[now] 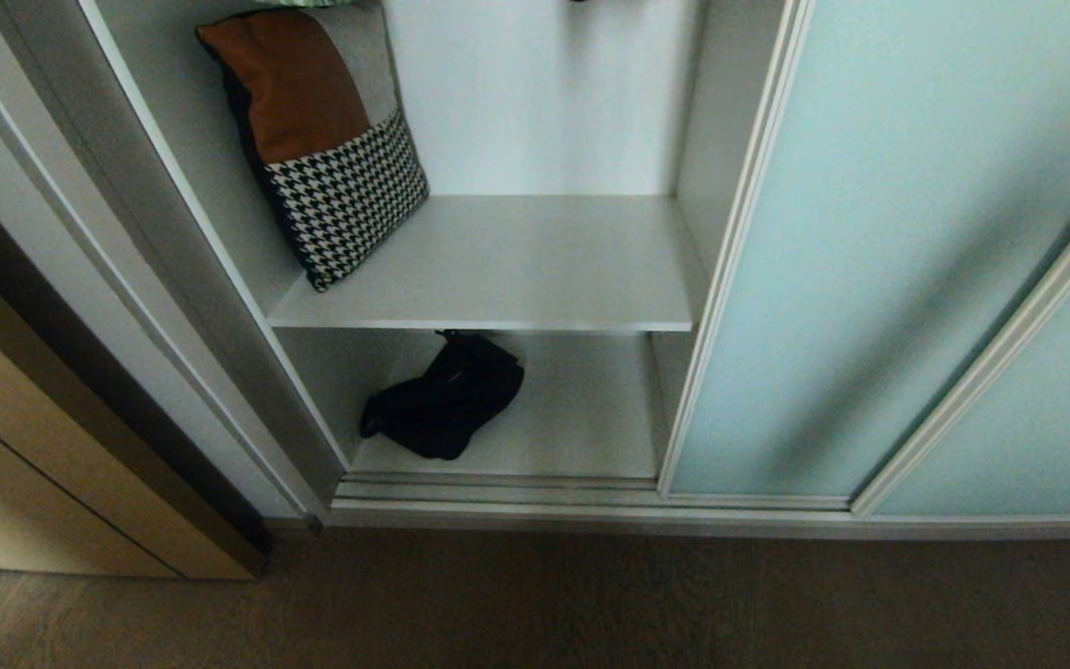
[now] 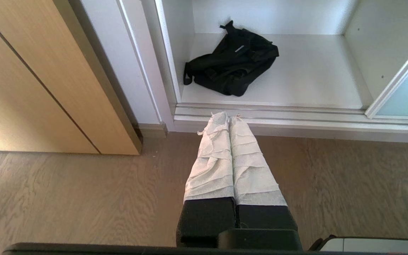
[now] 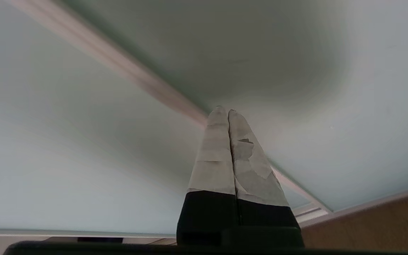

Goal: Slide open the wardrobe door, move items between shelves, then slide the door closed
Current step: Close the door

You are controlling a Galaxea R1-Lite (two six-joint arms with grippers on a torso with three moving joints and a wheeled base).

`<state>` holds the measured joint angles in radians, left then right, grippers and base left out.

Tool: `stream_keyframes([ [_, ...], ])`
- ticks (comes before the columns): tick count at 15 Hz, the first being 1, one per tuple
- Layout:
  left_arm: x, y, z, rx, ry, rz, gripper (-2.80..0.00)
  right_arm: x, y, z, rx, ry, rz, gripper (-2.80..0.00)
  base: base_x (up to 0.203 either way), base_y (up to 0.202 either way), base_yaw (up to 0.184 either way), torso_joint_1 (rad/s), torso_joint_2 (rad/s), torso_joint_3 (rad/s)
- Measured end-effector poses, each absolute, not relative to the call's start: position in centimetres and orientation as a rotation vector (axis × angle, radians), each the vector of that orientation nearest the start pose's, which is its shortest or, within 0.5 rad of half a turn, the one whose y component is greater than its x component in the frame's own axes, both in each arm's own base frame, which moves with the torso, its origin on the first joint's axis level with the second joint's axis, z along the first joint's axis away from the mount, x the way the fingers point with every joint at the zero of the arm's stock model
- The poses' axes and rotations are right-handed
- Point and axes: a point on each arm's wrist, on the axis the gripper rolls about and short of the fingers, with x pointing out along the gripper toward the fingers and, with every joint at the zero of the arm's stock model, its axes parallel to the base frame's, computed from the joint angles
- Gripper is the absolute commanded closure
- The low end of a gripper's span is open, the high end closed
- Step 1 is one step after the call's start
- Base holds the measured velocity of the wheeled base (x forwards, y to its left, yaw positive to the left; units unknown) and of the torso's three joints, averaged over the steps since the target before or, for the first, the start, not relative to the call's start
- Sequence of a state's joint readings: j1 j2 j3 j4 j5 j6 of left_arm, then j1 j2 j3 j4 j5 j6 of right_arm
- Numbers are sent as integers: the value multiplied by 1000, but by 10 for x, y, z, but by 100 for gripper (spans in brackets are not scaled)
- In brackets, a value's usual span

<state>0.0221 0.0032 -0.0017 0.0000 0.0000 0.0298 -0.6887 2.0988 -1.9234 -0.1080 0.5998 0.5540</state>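
Sliding wardrobe door [image 1: 879,260] of frosted aqua glass pushed aside to the right, compartment open on the left. Right gripper [image 3: 224,111] pinched shut on nothing, tips pointed at that glass close by its slim frame rail. Left gripper [image 2: 225,117] also pressed shut and empty, hanging low over the wood floor [image 2: 83,198] before the door track. Black fabric bundle [image 1: 447,400] lying on the lower shelf [image 1: 581,418]. Patterned cushion [image 1: 321,139] leaning at the left end of the upper shelf [image 1: 535,269].

Cushion [image 1: 317,139] top cut off
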Motion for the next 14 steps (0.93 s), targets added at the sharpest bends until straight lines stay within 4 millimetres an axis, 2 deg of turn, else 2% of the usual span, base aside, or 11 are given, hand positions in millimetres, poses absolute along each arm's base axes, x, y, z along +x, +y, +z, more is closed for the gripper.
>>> stream_keyframes([
  [7, -23, -1, 76, 29, 2, 23, 0, 361, -281, 272, 583, 11, -98, 0, 0, 0, 0, 0, 0, 0],
  [14, -23, -1, 76, 30, 2, 22, 0, 377, -283, 260, 604, -47, -86, 0, 0, 0, 0, 0, 0, 0],
])
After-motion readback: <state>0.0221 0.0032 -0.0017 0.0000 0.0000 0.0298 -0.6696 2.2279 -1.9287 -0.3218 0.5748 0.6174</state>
